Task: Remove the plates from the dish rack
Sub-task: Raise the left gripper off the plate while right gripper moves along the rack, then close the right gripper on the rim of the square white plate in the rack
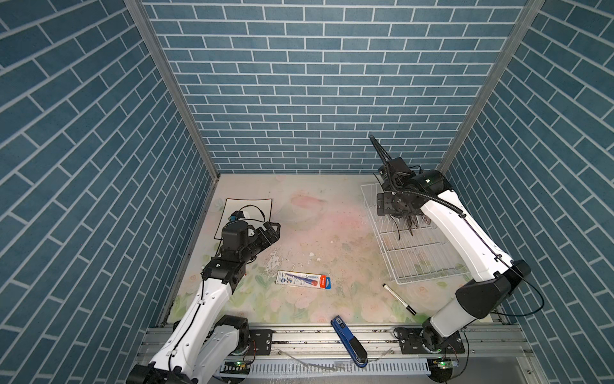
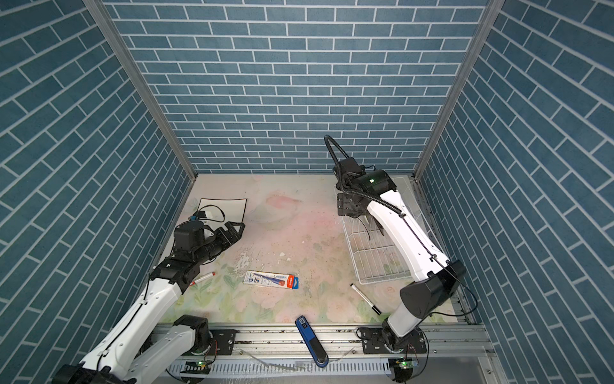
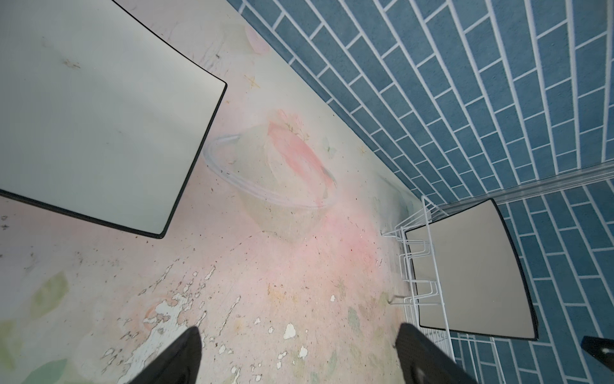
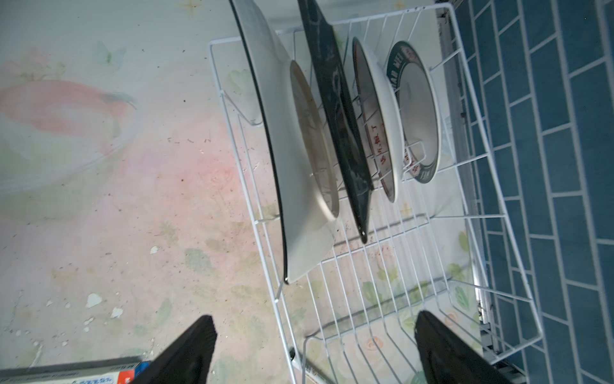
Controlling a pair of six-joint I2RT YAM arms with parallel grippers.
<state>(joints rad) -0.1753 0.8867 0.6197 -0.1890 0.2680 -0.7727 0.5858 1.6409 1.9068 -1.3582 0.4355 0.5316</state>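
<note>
In both top views a square plate [image 1: 252,209] lies flat on the counter [image 1: 325,239] at far left, well apart from the dish rack [image 1: 432,278] at right. The left wrist view shows the left claw [image 3: 298,329] gaping and empty near that plate. In the right wrist view the right claw [image 4: 314,319], also spread wide, hangs above plates [image 4: 299,173] standing on edge in the rack, seemingly lining up a pick.

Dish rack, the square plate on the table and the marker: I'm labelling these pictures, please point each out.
Dish rack [image 1: 422,259]: in a top view, bare wire floor.
Square plate [image 3: 99,116]: left wrist view, middle of its white face.
Marker [image 1: 398,298]: in a top view, middle of its barrel.
</note>
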